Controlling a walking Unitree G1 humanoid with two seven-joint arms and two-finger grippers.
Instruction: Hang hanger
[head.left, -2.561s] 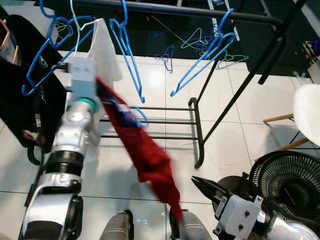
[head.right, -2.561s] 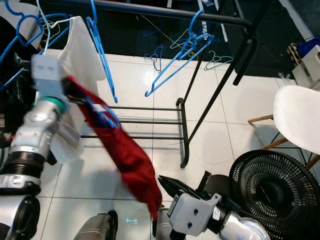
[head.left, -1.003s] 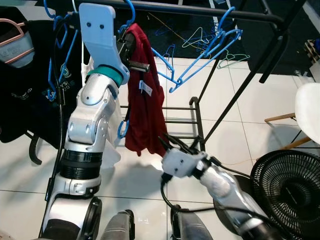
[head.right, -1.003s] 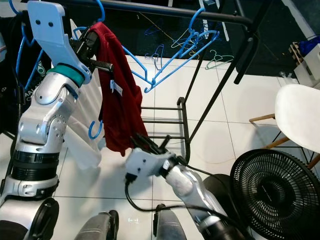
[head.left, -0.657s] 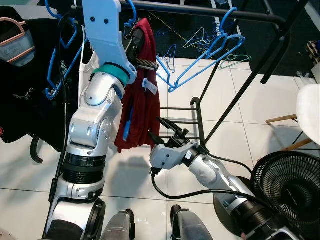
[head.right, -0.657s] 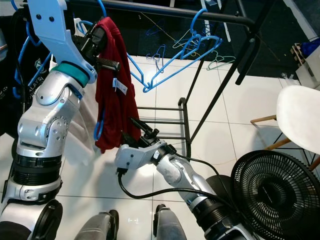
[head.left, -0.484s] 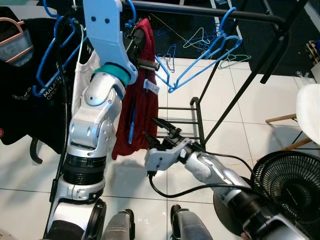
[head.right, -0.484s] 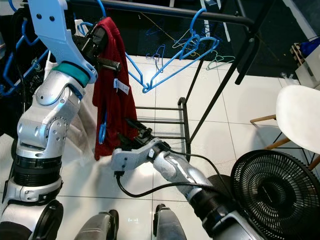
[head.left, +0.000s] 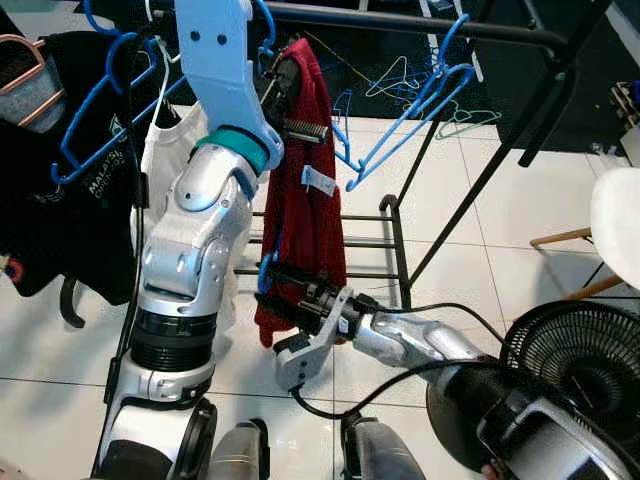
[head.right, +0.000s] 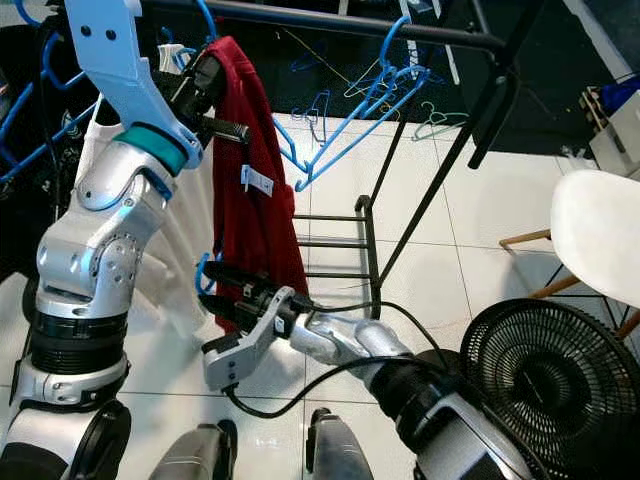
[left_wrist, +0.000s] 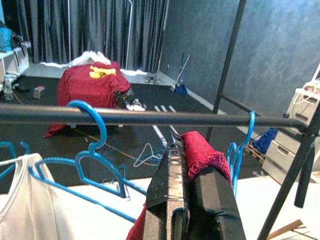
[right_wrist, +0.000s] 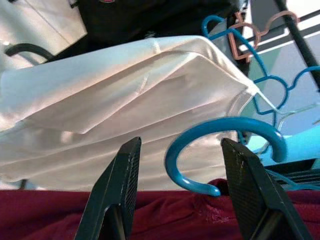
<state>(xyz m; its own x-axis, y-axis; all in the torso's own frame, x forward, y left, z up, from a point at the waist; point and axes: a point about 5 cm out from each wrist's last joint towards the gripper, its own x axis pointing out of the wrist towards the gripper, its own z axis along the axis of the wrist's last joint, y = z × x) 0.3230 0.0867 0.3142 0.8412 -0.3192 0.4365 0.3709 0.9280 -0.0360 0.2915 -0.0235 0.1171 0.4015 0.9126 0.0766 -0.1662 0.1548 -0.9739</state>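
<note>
Risen to the rail (head.left: 400, 18), left gripper (head.left: 283, 88) clenches the red garment (head.left: 310, 215), right gripper (right_wrist: 177, 192) released around the unhung hanger hook (right_wrist: 220, 150).

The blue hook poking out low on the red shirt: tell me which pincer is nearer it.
Right. The right pincer is open with the blue hook between its fingers, not yet gripped. The left pincer is shut on the red shirt up by the rail.

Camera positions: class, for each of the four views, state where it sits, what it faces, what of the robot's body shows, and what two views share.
Left eye view: head, looking down at the rail; both arms show.
Right eye view: the same scene.
Left wrist view: along the left gripper, shut on the red garment, toward the rail.
Right wrist view: between the open right gripper fingers at a blue hanger hook.
Shared: the red garment.
</note>
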